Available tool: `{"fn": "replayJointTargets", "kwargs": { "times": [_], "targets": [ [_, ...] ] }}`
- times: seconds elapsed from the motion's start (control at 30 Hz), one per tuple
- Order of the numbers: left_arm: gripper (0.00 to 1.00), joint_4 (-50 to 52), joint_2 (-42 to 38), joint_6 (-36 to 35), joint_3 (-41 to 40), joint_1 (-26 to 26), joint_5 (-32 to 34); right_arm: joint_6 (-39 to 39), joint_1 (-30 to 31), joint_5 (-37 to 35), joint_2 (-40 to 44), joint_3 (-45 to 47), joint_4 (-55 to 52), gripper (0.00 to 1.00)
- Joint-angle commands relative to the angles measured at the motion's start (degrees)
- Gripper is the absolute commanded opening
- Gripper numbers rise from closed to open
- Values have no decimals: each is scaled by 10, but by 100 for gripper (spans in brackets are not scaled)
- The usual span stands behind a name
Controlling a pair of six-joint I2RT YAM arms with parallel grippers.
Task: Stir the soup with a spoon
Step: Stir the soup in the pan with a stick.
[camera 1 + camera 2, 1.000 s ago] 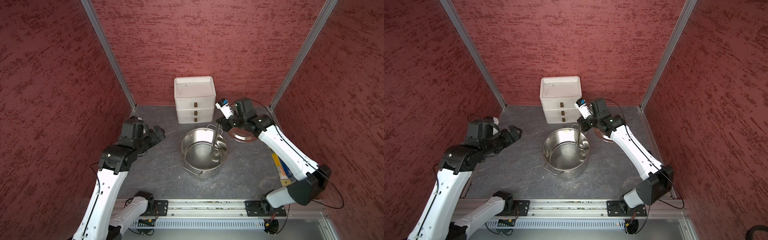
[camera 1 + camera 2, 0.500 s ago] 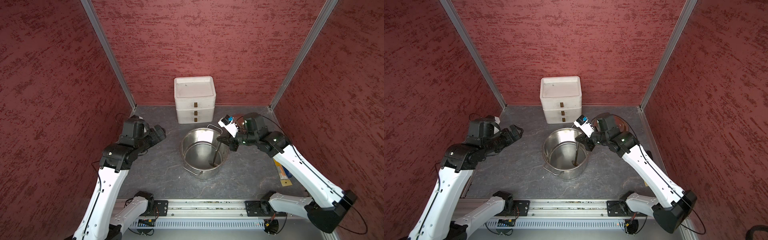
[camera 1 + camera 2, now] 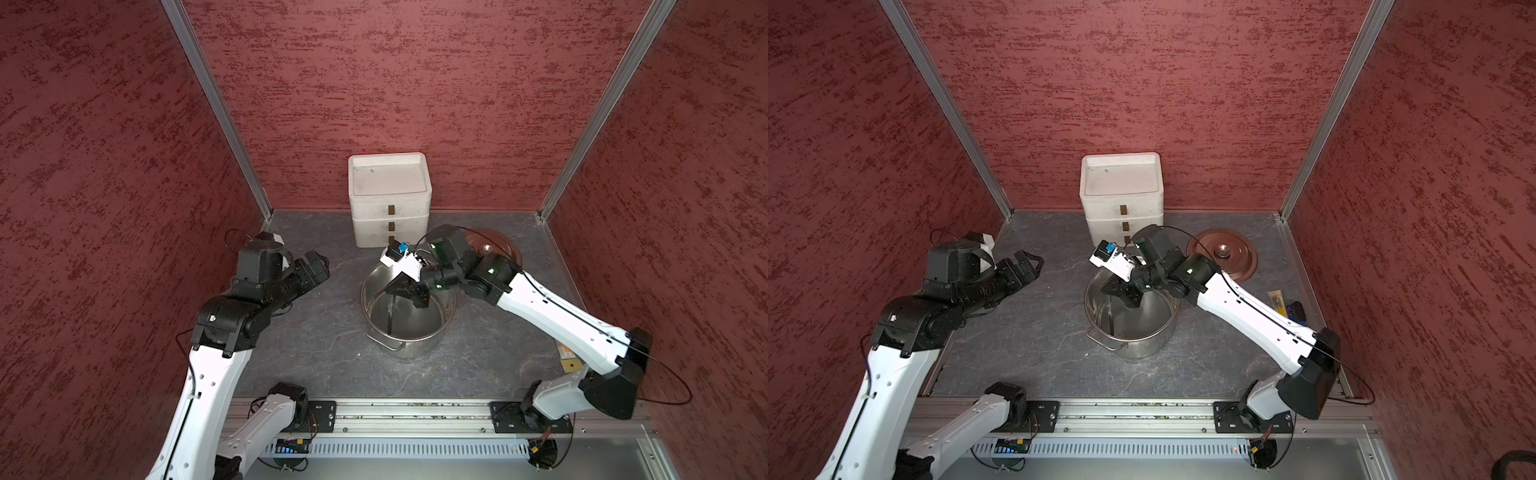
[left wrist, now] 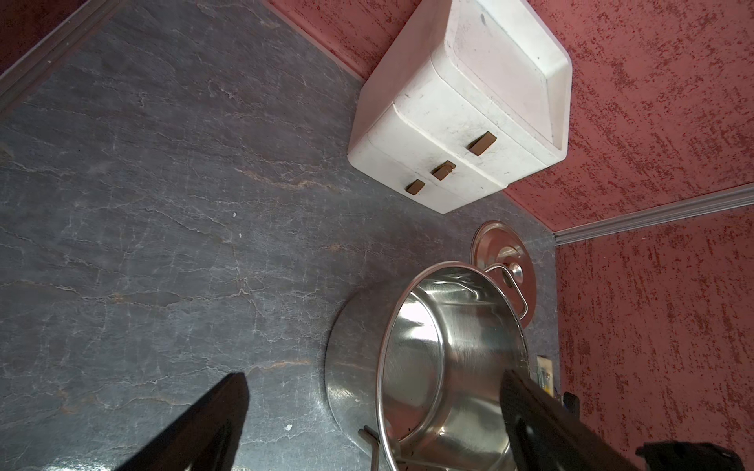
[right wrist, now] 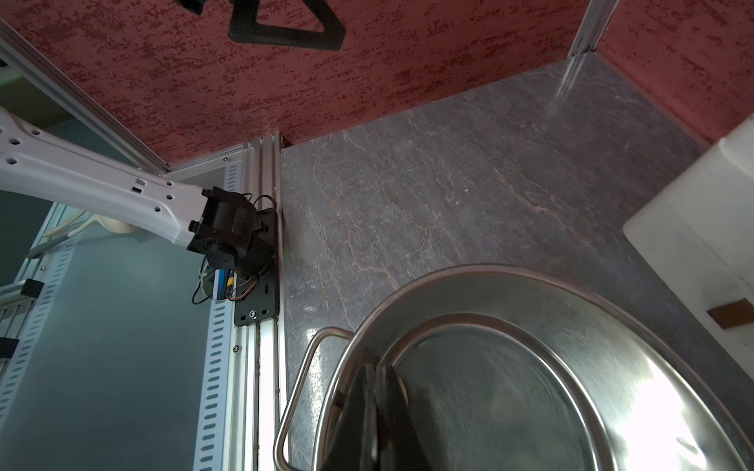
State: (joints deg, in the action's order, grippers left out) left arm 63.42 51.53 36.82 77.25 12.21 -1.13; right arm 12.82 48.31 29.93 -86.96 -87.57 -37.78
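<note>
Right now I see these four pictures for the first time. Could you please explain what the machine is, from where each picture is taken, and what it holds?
It is a robot with two arms, each ending in a two-finger gripper. Two pictures look down from above; two come from cameras on the wrists. On the grey table stand a steel pot, its lid lying beside it, and a white drawer box. The right gripper is shut on a thin spoon that reaches down into the pot. The left gripper is open and empty, away from the pot.
</note>
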Motion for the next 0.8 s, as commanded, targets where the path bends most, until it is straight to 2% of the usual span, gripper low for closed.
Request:
{"fn": "replayJointTargets", "kwargs": {
  "times": [0.0,0.2,0.33,0.57,0.77],
  "targets": [
    [100,6,-9,4,0,-3,11,20,5,-23,-32,-50,26,0],
    [100,7,-12,1,4,-4,12,43,0,-82,-128,-148,8,0],
    [100,4,-15,-8,9,-4,14,38,-26,-88,-167,-190,13,0],
    [100,12,-15,-15,15,-4,19,11,-89,-88,-190,-205,33,0],
    [100,16,-8,-25,20,-4,21,-17,-142,-98,-161,-168,43,0]
  ]
}}
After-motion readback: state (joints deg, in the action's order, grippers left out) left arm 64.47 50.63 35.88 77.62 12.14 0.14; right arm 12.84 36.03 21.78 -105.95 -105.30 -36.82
